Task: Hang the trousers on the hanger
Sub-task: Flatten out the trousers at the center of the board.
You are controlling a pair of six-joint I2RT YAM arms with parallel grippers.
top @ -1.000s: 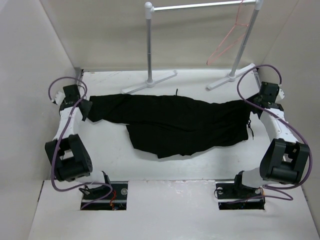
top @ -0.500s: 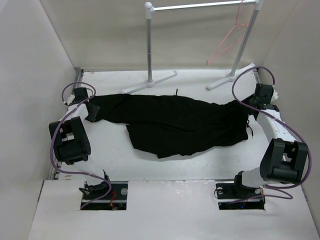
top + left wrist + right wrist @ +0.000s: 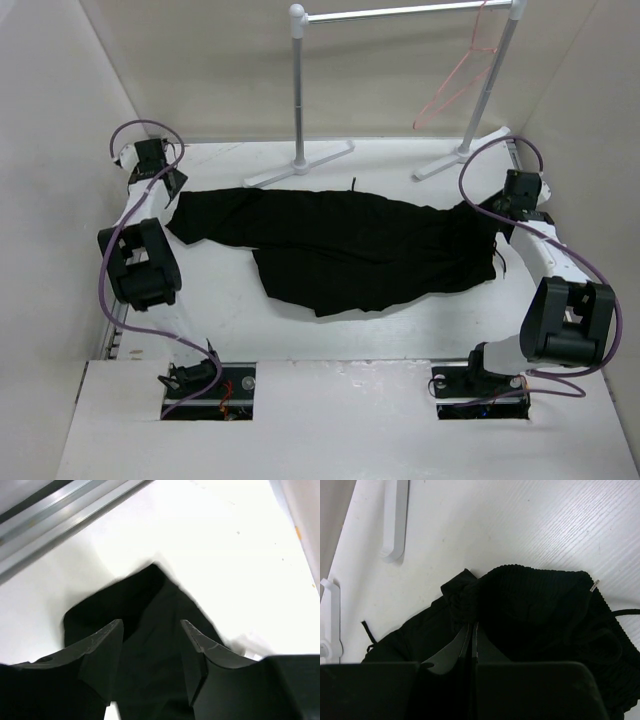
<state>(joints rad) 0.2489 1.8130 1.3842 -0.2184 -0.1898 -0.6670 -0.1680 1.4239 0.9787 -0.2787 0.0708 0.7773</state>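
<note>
left fingers wide open and empty with the trousers leg end between and below them on the bench, right fingers pinched shut on waistband; I'd drop left straight down, bite deep, then lift evenly to the hanger far beyond.

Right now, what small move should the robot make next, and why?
Probably lower and close the left claw on the trousers: its jaws stand open astride the leg end, while the right claw looks shut on the waistband.
</note>
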